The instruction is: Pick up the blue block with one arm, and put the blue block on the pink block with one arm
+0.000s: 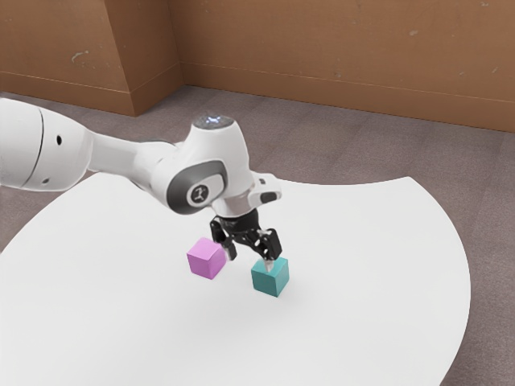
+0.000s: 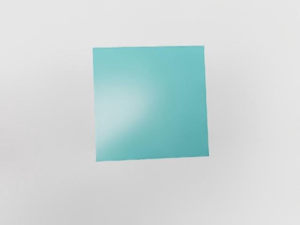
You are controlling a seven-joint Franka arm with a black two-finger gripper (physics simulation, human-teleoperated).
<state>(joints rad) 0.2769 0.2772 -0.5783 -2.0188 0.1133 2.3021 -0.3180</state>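
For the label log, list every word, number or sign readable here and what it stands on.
No readable text.
A small white mark on the arm's grey joint disc is too small to read.
The blue block, pink block and table are blank.

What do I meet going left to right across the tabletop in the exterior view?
pink cube-shaped block → blue-green cube-shaped block, both on the round white table. The black fingers overlap that second block from above, so they are left out.
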